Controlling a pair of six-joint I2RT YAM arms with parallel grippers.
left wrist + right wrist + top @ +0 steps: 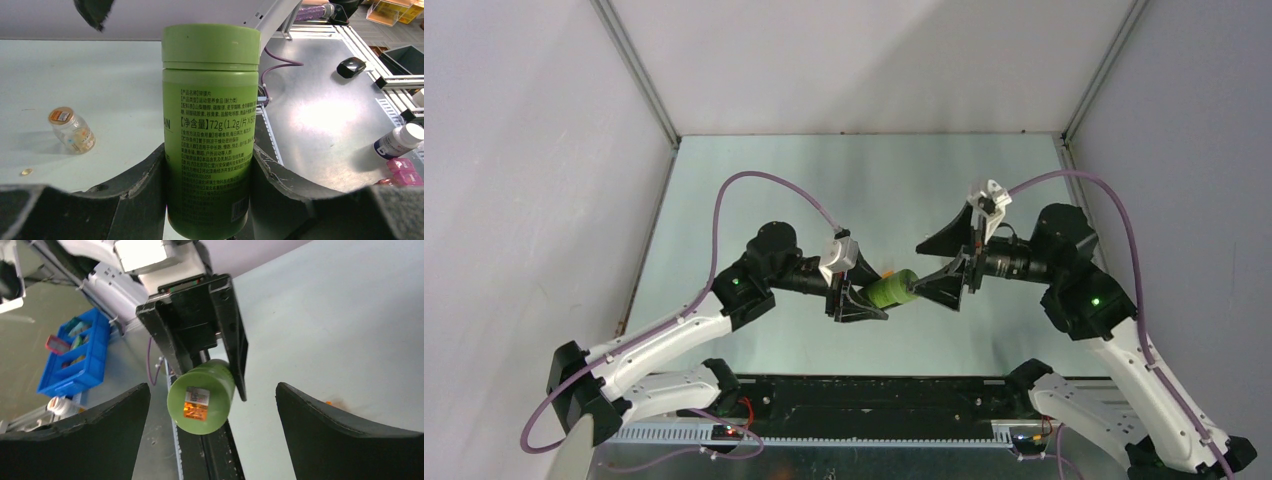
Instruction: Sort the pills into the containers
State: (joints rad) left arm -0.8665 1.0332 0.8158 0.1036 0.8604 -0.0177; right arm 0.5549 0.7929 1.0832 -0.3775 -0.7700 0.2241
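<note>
Both arms (674, 335) (1124, 340) bent inward, left fingers (135, 200) clamping bottle (210, 125)

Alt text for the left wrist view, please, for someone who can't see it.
The left gripper is shut on a capped green bottle with dark printed text, which fills the middle of the frame. Behind it to the left, a clear orange-topped vial and one small yellowish pill sit apart on the pale table.

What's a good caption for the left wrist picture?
Left hand grips a green bottle, with a small vial nearby.
</note>
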